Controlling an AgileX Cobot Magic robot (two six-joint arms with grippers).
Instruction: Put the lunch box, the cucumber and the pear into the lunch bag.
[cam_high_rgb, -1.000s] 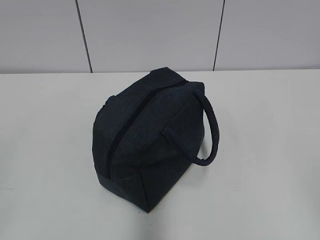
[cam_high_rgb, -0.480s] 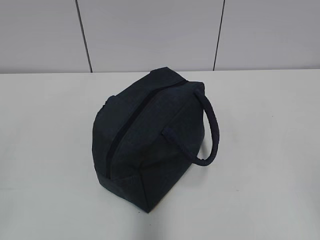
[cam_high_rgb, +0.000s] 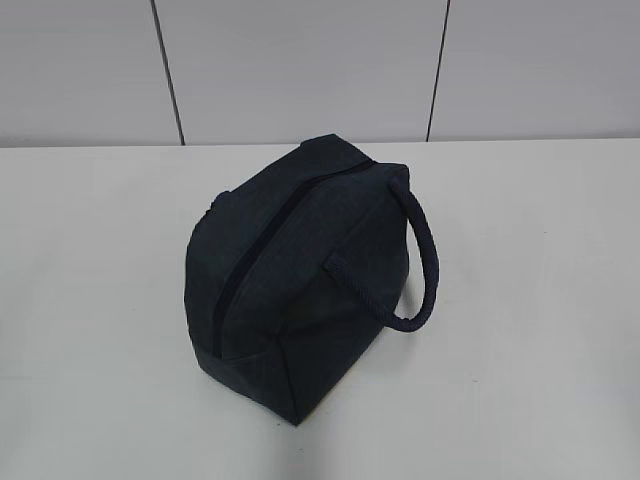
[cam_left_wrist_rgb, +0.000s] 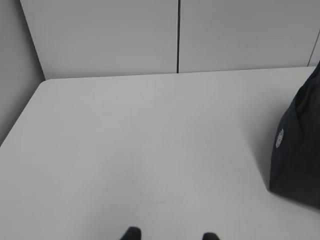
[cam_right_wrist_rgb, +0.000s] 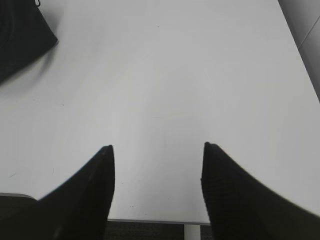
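**Bag zipped and alone on the desk, both grippers idling empty**

Nothing is shifting between the earlier exterior pictures and this one: the bag is sitting in the same spot at the middle of the desk, its handle drooping over the right side exactly as it did.

Its zipper is running closed along the top, and no lunch box, cucumber or pear is showing anywhere on the desk (whether they are lying inside cannot be told from outside). Going by that, the task is looking either finished or not begun; the pictures are not settling which.

Both arms are hanging back from the bag. The left gripper is showing only two fingertips, parted, nothing between them. The right gripper is standing wide apart over bare desk, grasping nothing.
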